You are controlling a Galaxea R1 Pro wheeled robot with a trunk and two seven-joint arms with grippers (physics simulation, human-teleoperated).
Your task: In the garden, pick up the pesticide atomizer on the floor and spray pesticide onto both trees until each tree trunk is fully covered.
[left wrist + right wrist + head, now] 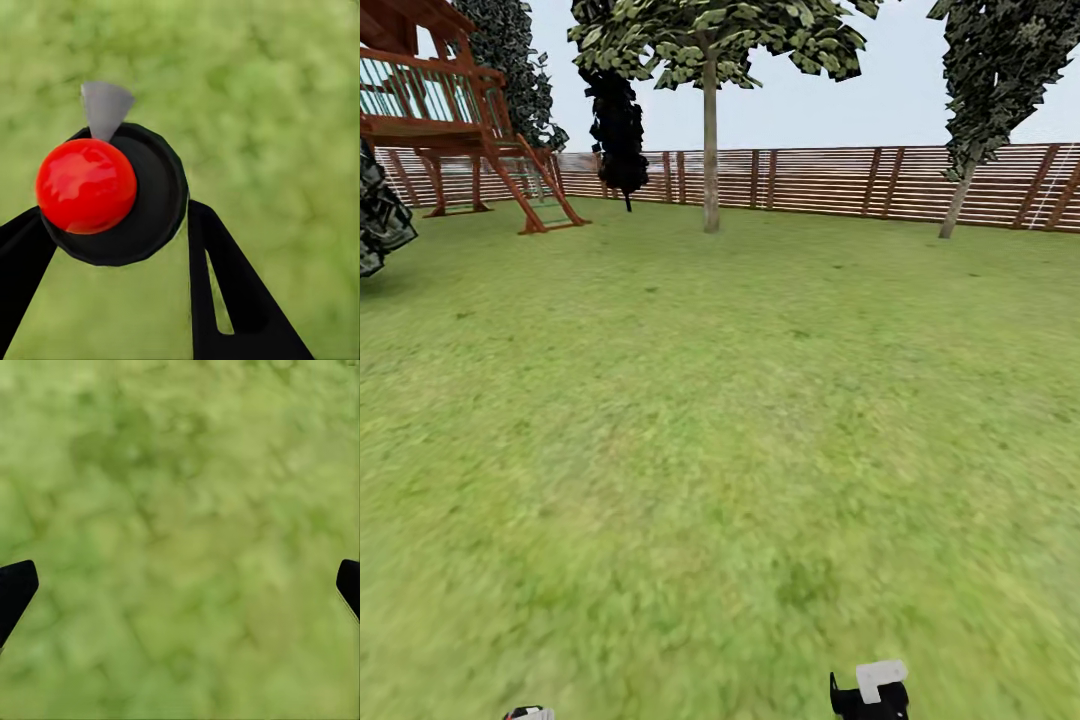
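Between the left jaws sits the atomizer point(112, 195) (clamped); right jaws apart.

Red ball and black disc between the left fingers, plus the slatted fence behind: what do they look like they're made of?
Red ball: glossy, likely plastic; soft white highlights on its surface.
Black round disc under it: smooth, dull sheen, probably plastic or rubber; can't tell which.
Grey cone-shaped tip: matte, plastic or metal, unclear.
Reddish-brown slatted fence: looks like stained wood; horizontal boards on upright posts.
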